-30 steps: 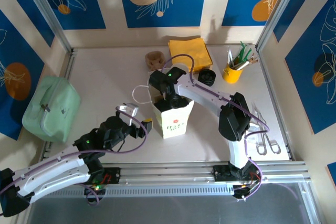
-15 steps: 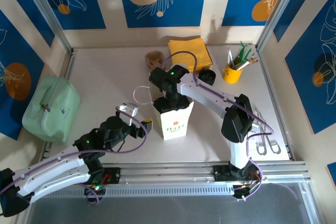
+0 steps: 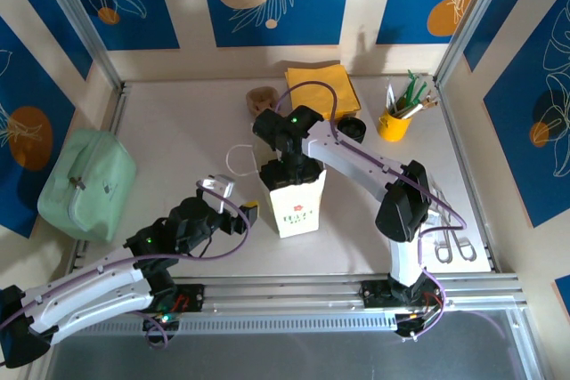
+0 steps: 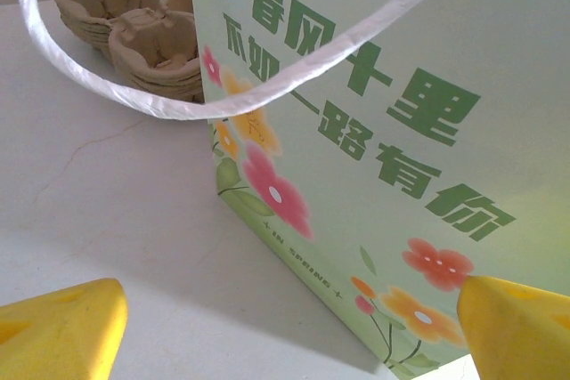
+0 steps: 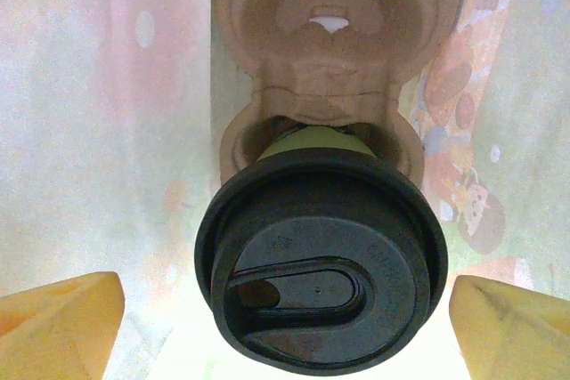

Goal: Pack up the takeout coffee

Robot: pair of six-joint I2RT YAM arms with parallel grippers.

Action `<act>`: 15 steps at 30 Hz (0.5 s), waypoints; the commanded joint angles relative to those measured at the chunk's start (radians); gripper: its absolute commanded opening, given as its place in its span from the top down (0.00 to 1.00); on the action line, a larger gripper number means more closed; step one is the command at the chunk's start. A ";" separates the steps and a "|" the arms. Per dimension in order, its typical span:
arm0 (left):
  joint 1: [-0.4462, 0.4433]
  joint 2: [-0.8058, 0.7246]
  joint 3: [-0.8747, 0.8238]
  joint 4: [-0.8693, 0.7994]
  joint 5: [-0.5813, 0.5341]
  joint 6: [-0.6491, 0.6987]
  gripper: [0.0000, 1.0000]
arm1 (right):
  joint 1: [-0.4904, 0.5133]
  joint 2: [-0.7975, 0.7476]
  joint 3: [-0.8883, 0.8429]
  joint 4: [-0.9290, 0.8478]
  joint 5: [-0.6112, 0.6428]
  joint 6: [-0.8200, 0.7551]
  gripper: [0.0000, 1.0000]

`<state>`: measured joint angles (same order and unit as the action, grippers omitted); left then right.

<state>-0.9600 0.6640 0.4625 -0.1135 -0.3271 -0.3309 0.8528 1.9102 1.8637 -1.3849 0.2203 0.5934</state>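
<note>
The takeout coffee stands upright inside the pale green flowered paper bag, seated in a brown pulp cup carrier. Its black lid faces the right wrist camera, and part of the brown carrier shows above it. My right gripper reaches down inside the bag's mouth, open, its yellow fingers wide on either side of the lid without touching it. My left gripper is open just left of the bag, over the table, with nothing between its fingers. The bag's white handle loops out toward it.
A stack of pulp carriers and yellow napkins lie behind the bag. Black lids and a yellow utensil cup stand at back right. A mint green bag sits far left, and scissors lie at right.
My right wrist has shifted slightly back and up at the bag's mouth, and the bag stands a little straighter. The left arm has not moved.
</note>
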 commanded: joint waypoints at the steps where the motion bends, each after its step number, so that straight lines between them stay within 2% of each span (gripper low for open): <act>1: -0.006 -0.005 0.004 0.005 -0.020 0.015 0.05 | -0.008 0.008 0.034 -0.044 -0.019 0.013 0.05; 15: -0.006 0.121 0.039 0.099 0.143 0.084 0.05 | -0.024 0.068 0.094 -0.120 -0.067 -0.021 0.06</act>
<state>-0.9600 0.7769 0.4667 -0.0696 -0.2344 -0.2783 0.8375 1.9530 1.9305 -1.4540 0.1921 0.5846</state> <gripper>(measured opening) 0.955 0.943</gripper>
